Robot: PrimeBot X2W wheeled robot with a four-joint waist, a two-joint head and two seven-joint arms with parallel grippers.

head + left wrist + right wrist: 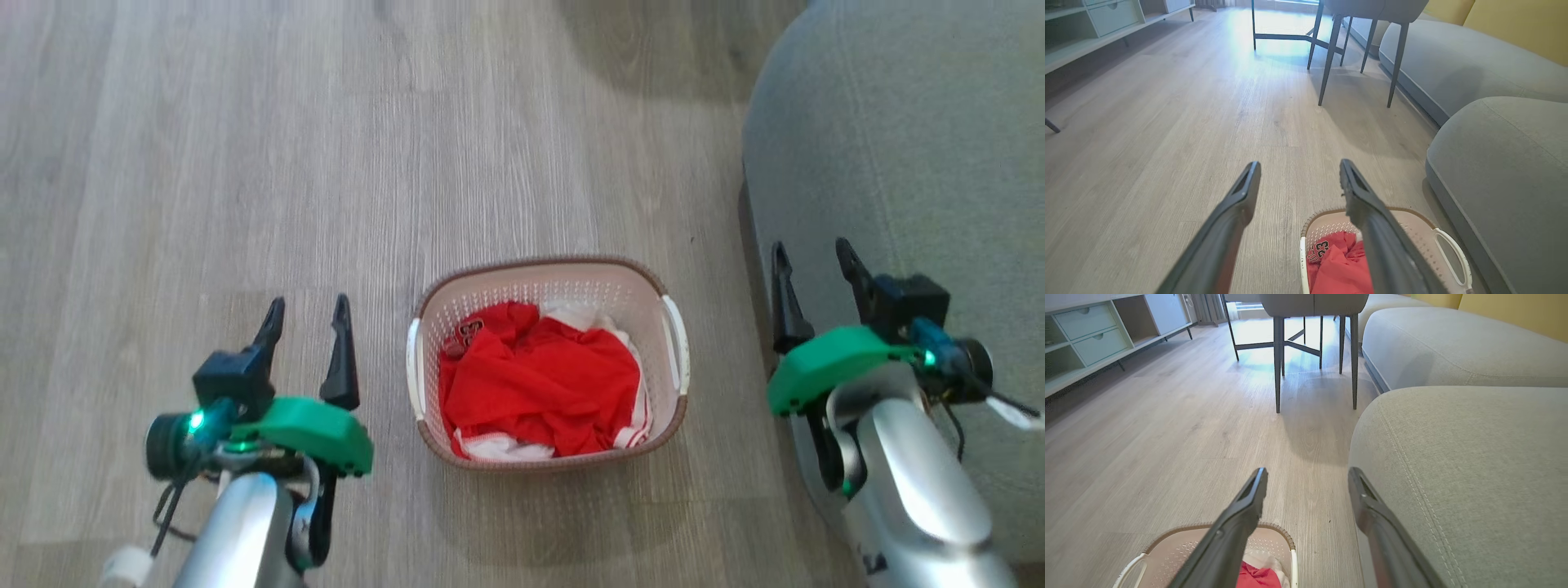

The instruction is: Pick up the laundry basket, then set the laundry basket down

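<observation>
The laundry basket (645, 286) stands on the wooden floor, cream-white with a brown rim and white side handles, and holds red and white clothes (539, 380). My left gripper (306, 310) hangs open to the basket's left, apart from it, nothing between its fingers. My right gripper (811, 251) is open to the basket's right, over the edge of a grey sofa seat. The left wrist view has the basket (1412, 222) at the bottom right behind one finger (1372, 212). In the right wrist view the basket (1180, 547) lies at the bottom left.
A grey sofa (906, 163) fills the right side, close to the basket's right handle. Further off stand dark-legged chairs (1331, 53) and a low pale cabinet (1094, 24) along the left wall. Open wooden floor (326, 147) stretches ahead and to the left.
</observation>
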